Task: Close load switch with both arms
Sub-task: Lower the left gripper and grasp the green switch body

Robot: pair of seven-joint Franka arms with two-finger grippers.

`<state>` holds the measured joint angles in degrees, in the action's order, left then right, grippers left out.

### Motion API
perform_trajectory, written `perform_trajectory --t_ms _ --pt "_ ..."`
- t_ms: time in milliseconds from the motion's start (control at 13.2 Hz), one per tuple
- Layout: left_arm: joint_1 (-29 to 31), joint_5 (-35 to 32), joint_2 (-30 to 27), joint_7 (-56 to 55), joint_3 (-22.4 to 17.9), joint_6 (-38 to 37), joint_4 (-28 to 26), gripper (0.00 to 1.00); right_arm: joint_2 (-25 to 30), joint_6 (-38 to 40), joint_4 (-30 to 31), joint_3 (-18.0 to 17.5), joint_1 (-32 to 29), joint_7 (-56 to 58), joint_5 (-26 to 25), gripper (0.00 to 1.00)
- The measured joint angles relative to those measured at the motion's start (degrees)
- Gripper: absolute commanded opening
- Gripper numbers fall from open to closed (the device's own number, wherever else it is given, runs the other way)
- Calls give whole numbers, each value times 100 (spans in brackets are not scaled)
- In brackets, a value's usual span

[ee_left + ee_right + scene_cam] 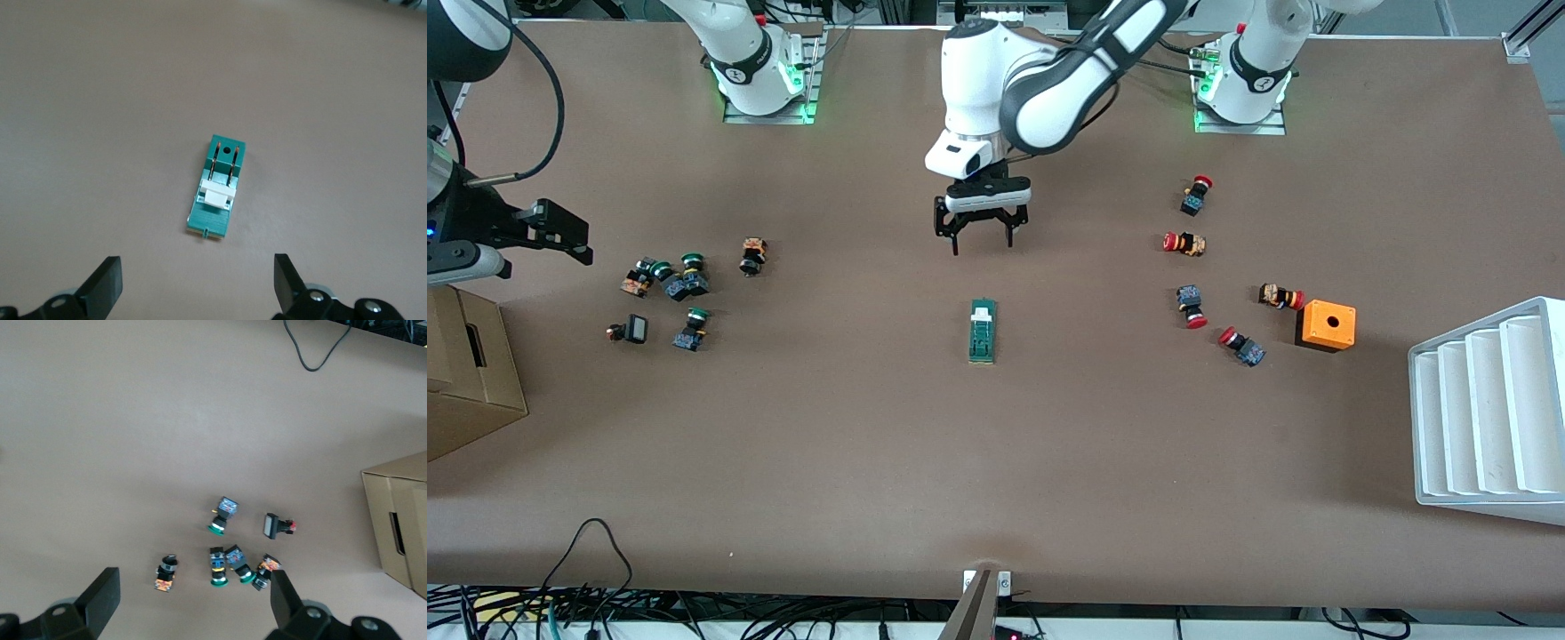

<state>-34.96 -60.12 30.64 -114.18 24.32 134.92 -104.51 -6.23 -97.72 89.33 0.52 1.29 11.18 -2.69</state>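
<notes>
The load switch point(983, 331) lies flat in the middle of the brown surface point(996, 462), by itself. It is a small green block with a white piece point(218, 196) on top, toward the end that points at the robots. In the left wrist view two thin metal bars run from the white piece toward the end with a round hole.

The left claw point(982, 233) hangs in the air over bare surface, a little farther from the front camera than the load switch. Its two fingers point(103, 287) are spread wide apart and hold nothing.

The right claw point(560, 233) is up over the right arm's end of the surface, near a group of green buttons point(678, 286). Its fingers point(101, 597) are wide apart too and hold nothing.

Red buttons point(1193, 307) and an orange box point(1327, 325) sit toward the left arm's end. A white rack point(1489, 413) stands at that edge. A cardboard box point(467, 373) sits at the right arm's end.
</notes>
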Motion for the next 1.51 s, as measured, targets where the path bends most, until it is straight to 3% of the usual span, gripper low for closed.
perform_trajectory --t_ms 151,681,983,1513 --pt "-103 -997 322 -961 2 22 -73 100 -116 0 1 1 -2 0 -68 100" --pt "-276 -3549 1069 -3082 -8 -182 -83 100 -237 6 1 23 -56 47 -80 100" --pt "-322 -4505 1265 -3456 -11 -756 -129 100 -502 108 15 26 -69 84 -93 100" --pt "-400 -5540 1574 -3548 -45 -1780 -215 100 -847 105 -56 21 -68 70 -63 100"
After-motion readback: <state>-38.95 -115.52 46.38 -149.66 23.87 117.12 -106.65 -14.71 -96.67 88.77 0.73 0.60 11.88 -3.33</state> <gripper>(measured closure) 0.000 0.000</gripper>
